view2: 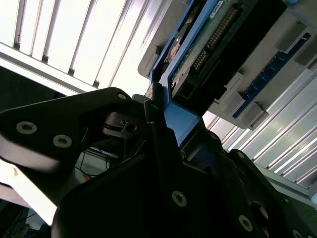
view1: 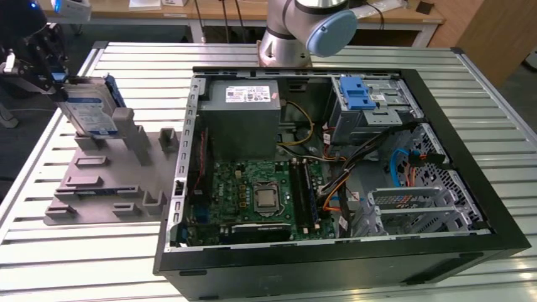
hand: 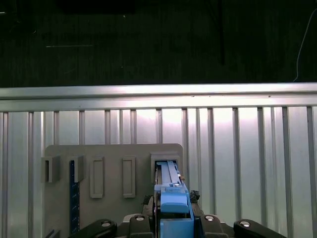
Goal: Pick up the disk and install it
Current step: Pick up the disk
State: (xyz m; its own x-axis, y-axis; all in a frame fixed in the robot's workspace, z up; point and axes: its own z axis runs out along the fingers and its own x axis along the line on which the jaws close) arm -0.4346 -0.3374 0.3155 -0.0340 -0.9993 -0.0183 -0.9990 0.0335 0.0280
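Note:
The disk [view1: 88,107] stands on edge at the far end of the grey holder [view1: 109,182], at the exterior view's left. It is silver-grey with a white and blue label and a blue bracket. My gripper [view1: 52,77] is shut on its upper edge. In the first wrist view the disk [hand: 172,196] is seen edge-on over a slot of the holder [hand: 114,153], its blue bracket between my fingers [hand: 140,221]. The second wrist view shows the disk's circuit-board side [view2: 198,47], with a finger [view2: 157,130] against the bracket. Whether the disk still rests in the slot, I cannot tell.
An open computer case [view1: 336,255] lies on the slatted metal table [view1: 84,264], right of the holder. Inside are a grey metal box [view1: 243,119], a motherboard [view1: 251,195] and a silver cage with a blue latch [view1: 359,94]. The arm's base [view1: 290,44] stands behind the case.

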